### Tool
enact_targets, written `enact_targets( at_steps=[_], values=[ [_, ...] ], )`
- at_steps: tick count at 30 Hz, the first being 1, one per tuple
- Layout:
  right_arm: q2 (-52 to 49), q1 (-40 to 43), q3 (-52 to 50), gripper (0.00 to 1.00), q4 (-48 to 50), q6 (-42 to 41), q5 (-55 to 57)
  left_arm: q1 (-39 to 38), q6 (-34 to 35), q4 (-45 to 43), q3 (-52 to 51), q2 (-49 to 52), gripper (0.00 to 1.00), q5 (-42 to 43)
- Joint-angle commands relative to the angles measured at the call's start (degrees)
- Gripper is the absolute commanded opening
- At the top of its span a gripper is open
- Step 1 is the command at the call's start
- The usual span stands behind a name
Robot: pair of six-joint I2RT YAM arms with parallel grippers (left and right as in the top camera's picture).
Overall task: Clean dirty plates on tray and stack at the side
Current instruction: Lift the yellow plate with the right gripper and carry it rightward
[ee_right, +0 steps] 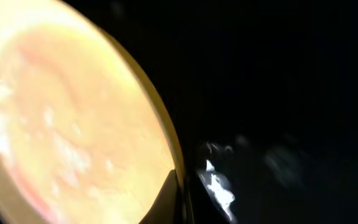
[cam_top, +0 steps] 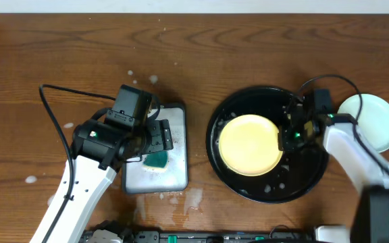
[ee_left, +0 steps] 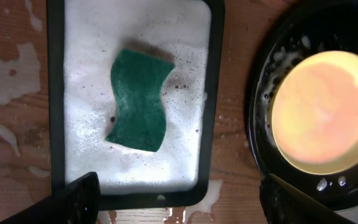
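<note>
A pale yellow plate (cam_top: 250, 144) lies in the big round black tray (cam_top: 309, 177). It also shows in the left wrist view (ee_left: 325, 112) and the right wrist view (ee_right: 61, 112). My right gripper (cam_top: 288, 135) is at the plate's right edge, and its fingers (ee_right: 182, 193) are closed over the rim. A mint-green plate (cam_top: 373, 121) sits on the table right of the tray; I cannot tell whether a second one lies under it. My left gripper (cam_top: 155, 138) is open and empty (ee_left: 179, 186) above the sponge tray.
A green sponge (ee_left: 138, 99) lies in foam in the white, black-rimmed sponge tray (ee_left: 56, 93) left of the black tray (ee_left: 260, 81). Soapy puddles (cam_top: 193, 199) wet the wood near the sponge tray's front. A black cable (cam_top: 53, 115) loops at the left.
</note>
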State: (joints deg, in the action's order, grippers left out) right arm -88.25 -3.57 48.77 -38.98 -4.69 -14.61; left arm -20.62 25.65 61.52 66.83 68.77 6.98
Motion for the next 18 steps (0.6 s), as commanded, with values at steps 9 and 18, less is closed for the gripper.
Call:
enact_targets(
  at_steps=[9,18],
  values=[
    [25.55,-20.68,0.42,0.01,-4.57,-6.23,44.87,0.2,0.09,0.11,0.04,-0.31,0.82,0.07],
    [27.82,-39.12,0.42,0.01,-4.79,-5.97,73.16,0.2,0.09,0.11,0.04,-0.31,0.83,0.07]
  ],
)
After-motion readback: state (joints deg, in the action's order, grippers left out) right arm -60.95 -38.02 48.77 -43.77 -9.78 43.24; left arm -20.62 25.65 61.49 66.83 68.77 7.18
